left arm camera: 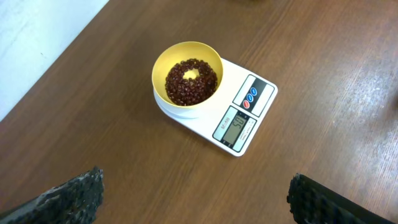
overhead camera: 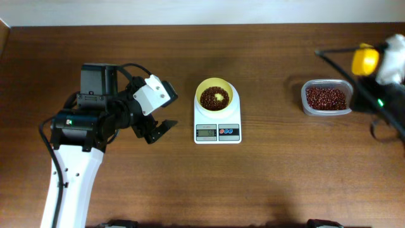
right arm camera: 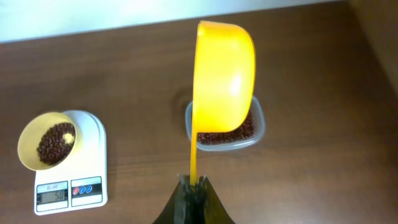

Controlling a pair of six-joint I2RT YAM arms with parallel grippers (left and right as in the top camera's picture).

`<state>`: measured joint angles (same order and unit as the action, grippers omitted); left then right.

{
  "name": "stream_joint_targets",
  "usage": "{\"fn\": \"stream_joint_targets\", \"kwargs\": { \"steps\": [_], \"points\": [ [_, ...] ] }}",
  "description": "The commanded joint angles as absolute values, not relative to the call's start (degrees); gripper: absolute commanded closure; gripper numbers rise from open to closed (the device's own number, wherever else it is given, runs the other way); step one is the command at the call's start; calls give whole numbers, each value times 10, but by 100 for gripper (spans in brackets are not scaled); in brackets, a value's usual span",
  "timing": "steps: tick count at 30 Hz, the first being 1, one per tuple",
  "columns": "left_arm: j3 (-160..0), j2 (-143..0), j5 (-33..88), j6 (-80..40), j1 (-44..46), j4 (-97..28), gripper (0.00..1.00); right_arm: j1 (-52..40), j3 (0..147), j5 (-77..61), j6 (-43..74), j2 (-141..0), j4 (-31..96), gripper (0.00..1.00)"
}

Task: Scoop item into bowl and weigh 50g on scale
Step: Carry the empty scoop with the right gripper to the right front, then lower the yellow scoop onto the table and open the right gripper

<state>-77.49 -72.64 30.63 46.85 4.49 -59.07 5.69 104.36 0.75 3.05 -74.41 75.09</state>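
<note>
The scale (overhead camera: 217,123) stands near the middle of the bench (overhead camera: 285,177), with its grey display (left arm camera: 235,130) and its round buttons (left arm camera: 251,97) along the side that faces the near edge. The digits on the display look like 50, but they are small. The bowl (overhead camera: 214,95) sits on the far part of the scale, upright, and its rim is about as wide as the scale. Inside the bowl lie the beans (left arm camera: 186,87), a shallow dark layer around a small bare yellow spot at the centre. The left tool (left arm camera: 198,200) hovers over the bench on the side of the left edge, apart from the scale, with its two fingers spread wide and nothing between them. Toward the right edge of the bench stands a clear tub (right arm camera: 258,134), which contains more of the same beans. The right tool (right arm camera: 193,190) is closed tightly on the thin handle of a yellow scoop (right arm camera: 224,81). The scoop is raised in the air, and in the right wrist view its rounded back covers part of the tub. I cannot tell if there are beans inside the scoop.
</note>
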Motion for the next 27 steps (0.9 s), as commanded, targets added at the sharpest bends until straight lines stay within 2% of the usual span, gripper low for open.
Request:
{"fn": "stream_joint_targets", "kwargs": {
  "steps": [1, 5, 7, 9, 13, 19, 25, 27],
  "points": [
    [-784, -723, 306, 463, 46, -591, 1, 107, 1047, 11, 87, -685, 823, 96],
    [-784, -723, 306, 463, 46, -591, 1, 133, 1022, 3, 159, -623, 900, 96],
    [-784, -723, 306, 463, 46, -591, 1, 133, 966, 2, 220, -571, 910, 96],
    [-784, -723, 306, 463, 46, -591, 1, 133, 860, -14, 247, -504, 869, 96],
    [-784, -723, 306, 463, 46, -591, 1, 133, 579, -186, 267, -403, 649, 96],
    [-784, -723, 306, 463, 46, -591, 1, 133, 310, -251, 320, -442, 423, 96],
    [-784, -723, 306, 463, 46, -591, 1, 133, 257, -267, 320, -540, 340, 95],
    [-784, -723, 306, 463, 46, -592, 1, 133, 257, -264, 320, -580, 330, 88]
  ]
}}
